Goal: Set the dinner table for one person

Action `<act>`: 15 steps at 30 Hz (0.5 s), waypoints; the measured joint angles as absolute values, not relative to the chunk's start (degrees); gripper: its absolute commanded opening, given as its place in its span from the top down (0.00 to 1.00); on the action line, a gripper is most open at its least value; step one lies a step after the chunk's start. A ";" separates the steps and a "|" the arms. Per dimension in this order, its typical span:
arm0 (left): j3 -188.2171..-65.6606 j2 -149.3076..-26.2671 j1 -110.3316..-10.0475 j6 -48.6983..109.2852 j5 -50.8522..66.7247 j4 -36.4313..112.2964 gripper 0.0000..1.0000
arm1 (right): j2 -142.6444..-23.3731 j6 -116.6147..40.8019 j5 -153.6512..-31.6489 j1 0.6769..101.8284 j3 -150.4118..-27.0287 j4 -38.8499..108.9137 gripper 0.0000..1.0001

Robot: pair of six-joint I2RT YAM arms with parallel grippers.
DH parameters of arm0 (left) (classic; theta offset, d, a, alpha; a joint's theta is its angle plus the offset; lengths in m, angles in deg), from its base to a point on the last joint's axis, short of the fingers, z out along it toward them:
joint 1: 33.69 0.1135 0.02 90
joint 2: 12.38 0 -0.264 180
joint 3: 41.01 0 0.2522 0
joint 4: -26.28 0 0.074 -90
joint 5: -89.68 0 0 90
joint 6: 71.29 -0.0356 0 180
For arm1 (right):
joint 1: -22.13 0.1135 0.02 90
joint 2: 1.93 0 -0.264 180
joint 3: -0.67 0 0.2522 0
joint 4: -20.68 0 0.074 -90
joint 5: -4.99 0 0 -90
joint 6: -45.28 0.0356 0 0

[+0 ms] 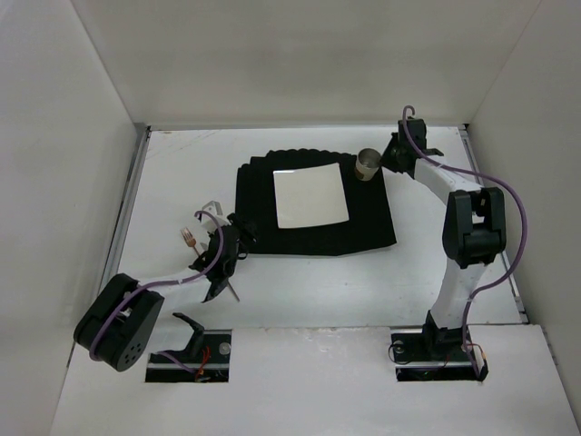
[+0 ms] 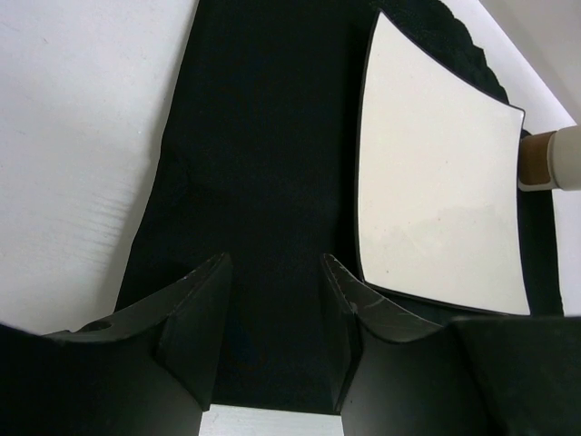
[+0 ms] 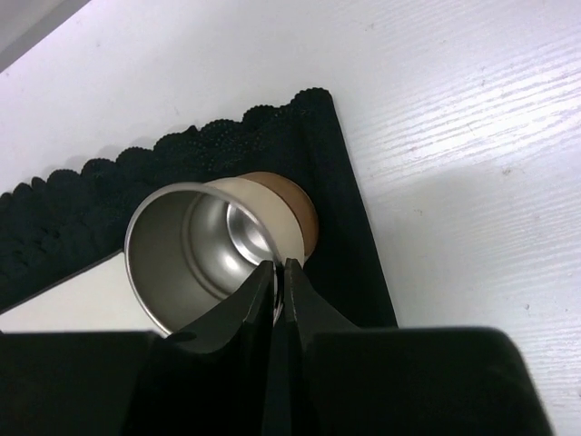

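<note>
Right gripper point(image 3: 280, 265), nearly closed, is pinching the upright steel cup point(image 3: 195, 254) at its near rim; left gripper point(image 2: 275, 263) is hovering half-open, empty, farther off

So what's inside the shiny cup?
Nothing I can see: the cup shows only its bare shiny metal wall and bottom. The right gripper pinches the rim, and its jaws cover the near part of the inside, so that bit is hidden.

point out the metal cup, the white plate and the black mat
metal cup point(image 3: 182, 263): right wrist view, inner wall
white plate point(image 1: 311, 197): top view, centre of its face
black mat point(image 1: 257, 195): top view, bare strip left of plate
</note>
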State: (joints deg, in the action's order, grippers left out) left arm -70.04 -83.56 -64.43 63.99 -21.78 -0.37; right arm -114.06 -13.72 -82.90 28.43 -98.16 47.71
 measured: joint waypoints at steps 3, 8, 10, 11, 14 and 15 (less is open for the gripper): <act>-70.19 -84.04 -64.45 63.99 -21.78 -0.48 0.59 | -114.06 -13.41 -82.88 28.43 -98.23 47.58 0.63; -70.43 -84.26 -64.45 63.95 -21.80 -0.58 0.59 | -113.26 -13.24 -82.90 28.21 -97.55 46.51 0.54; -70.54 -84.26 -64.43 63.90 -21.82 -0.54 0.60 | -111.18 -13.21 -82.90 28.19 -95.59 45.86 0.52; -70.67 -84.26 -64.43 63.75 -21.86 -0.52 0.60 | -109.65 -13.24 -82.88 28.19 -94.14 45.44 0.51; -71.06 -84.26 -64.50 63.20 -22.17 -0.41 0.60 | -102.94 -12.97 -82.83 28.19 -87.74 43.08 0.48; -71.28 -84.26 -64.58 62.90 -22.48 -0.26 0.61 | -100.23 -12.73 -82.70 28.19 -85.12 41.97 0.47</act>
